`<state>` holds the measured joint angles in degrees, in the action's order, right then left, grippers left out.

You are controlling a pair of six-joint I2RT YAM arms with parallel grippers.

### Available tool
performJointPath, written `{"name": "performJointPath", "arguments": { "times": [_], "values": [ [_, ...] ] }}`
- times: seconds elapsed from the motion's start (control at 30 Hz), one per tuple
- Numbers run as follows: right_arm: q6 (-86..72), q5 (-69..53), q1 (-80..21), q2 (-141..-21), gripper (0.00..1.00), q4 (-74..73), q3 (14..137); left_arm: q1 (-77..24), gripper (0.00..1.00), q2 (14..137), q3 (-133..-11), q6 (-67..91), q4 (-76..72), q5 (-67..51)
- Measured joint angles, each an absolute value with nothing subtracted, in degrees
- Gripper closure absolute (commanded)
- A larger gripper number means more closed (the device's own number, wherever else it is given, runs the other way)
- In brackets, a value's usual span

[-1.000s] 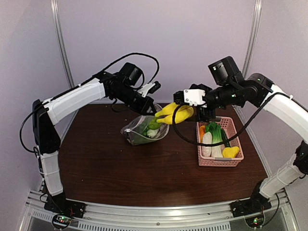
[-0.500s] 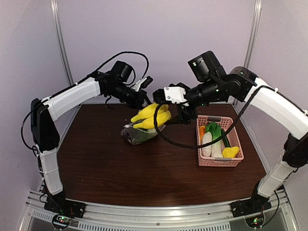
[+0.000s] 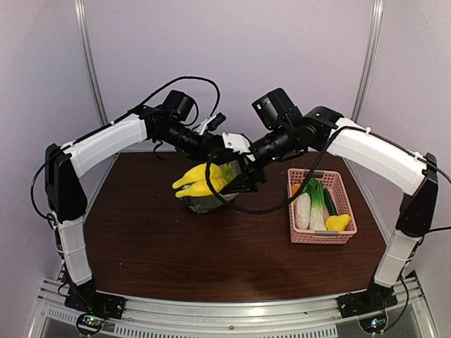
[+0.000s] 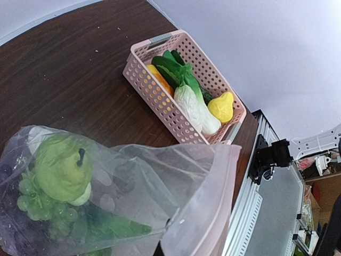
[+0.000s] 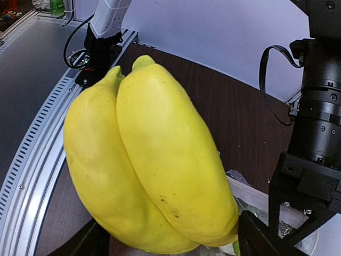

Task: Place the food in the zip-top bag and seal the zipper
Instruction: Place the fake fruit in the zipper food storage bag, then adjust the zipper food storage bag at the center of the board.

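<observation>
Right jaws around bananas, above zip-top bag

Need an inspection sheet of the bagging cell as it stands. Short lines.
Surface: dark wooden table, bare where visible.
Job's things: bananas held just over the zip-top bag. The bag is unsealed and holds a green round fruit and grapes. Leafy greens, napa cabbage and lemon lie in the pink basket.
Clutter: nothing seen.
Grippers: left gripper shut on the bag's mouth edge. Right gripper closed around the bananas.
Cables: right arm's black cable loops low beside the bag. Left arm's cable arcs overhead.
Surroundings: pale walls; metal rail along the near edge.
</observation>
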<state>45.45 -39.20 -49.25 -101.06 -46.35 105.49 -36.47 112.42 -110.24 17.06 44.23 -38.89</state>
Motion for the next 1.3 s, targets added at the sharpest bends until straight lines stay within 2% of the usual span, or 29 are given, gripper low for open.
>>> {"name": "performJointPath", "arguments": {
  "times": [0.07, 0.23, 0.43, 0.5, 0.67, 0.93, 1.17, 1.23, 1.27, 1.3],
  "values": [
    [45.4, -39.3, -48.8, -101.1, 0.32, -45.4, 105.4, -36.5, 1.0, 112.4, -110.2, 16.9, 44.3, -38.9],
    [44.5, -41.6, -43.4, -101.0, 0.09, -41.7, 102.1, -36.4, 1.0, 112.0, -110.2, 16.8, 44.6, -39.1],
    [44.8, -41.5, -40.8, -100.8, 0.06, -42.2, 99.7, -36.0, 1.0, 111.5, -110.2, 16.8, 44.6, -39.0],
    [44.8, -41.1, -41.4, -99.8, 0.08, -42.4, 99.7, -35.8, 1.0, 111.5, -110.2, 16.8, 44.7, -39.0],
    [47.5, -38.0, -43.4, -96.6, 0.22, -45.8, 100.5, -35.6, 1.0, 111.5, -110.2, 16.8, 44.7, -39.0],
    [53.9, -25.8, -52.1, -96.7, 0.24, -51.0, 99.4, -35.6, 1.0, 111.4, -110.2, 16.8, 44.7, -39.1],
    [55.8, -19.2, -53.3, -100.6, 0.26, -51.5, 100.1, -35.6, 1.0, 111.4, -110.2, 16.8, 44.7, -39.2],
    [56.1, -17.5, -53.3, -102.6, 0.33, -51.8, 100.9, -35.6, 1.0, 111.4, -110.2, 16.8, 44.7, -39.2],
    [56.2, -16.5, -53.3, -103.9, 0.44, -52.1, 101.5, -35.6, 1.0, 111.5, -110.2, 16.8, 44.7, -39.2],
    [56.4, -15.6, -53.3, -105.0, 0.63, -52.3, 102.1, -35.6, 1.0, 111.4, -110.2, 16.8, 44.7, -39.2]
  ]
}}
